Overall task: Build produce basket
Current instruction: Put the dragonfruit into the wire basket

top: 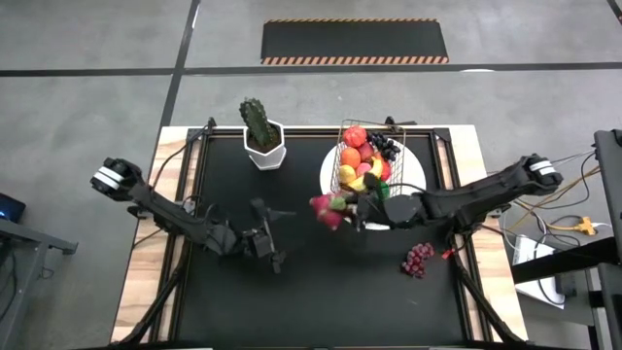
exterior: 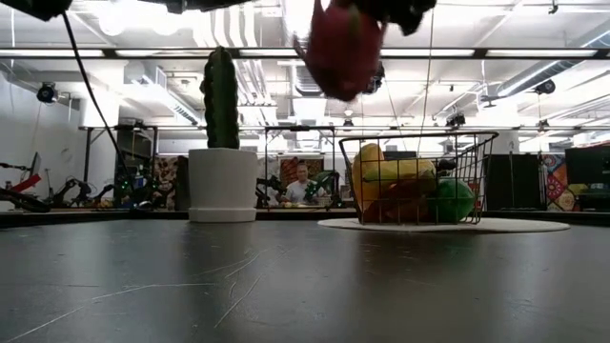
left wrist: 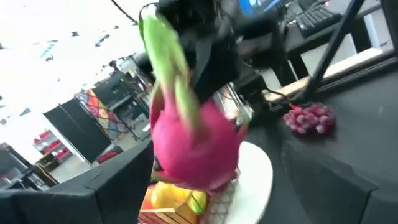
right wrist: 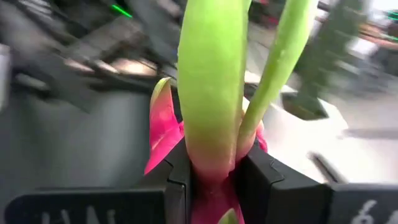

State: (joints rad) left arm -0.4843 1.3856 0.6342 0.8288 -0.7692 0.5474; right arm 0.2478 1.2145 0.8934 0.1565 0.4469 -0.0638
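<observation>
A pink dragon fruit [top: 328,209] with green leaves hangs above the black mat, just left of the wire basket [top: 342,156], and my right gripper [right wrist: 214,180] is shut on it. The basket stands on a round white plate [top: 413,180] and holds several pieces of produce, among them yellow, orange and green ones [exterior: 410,191]. A bunch of purple grapes [top: 418,258] lies on the mat near the right edge. My left gripper [top: 275,235] stands open over the mat's middle left with nothing between its fingers. My right gripper pinches the dragon fruit at its leafy end, at the base of the green leaves [right wrist: 211,163], between its two fingers [right wrist: 176,180]. The fingers come roughly level from the table's right. The pink body [left wrist: 193,146] sticks out past the fingertips, lifted clear of the table.
A green cactus in a white pot [top: 262,136] stands at the mat's far left-middle. The mat's near half lies bare between the arms. Wooden table edges frame the mat on the left and right.
</observation>
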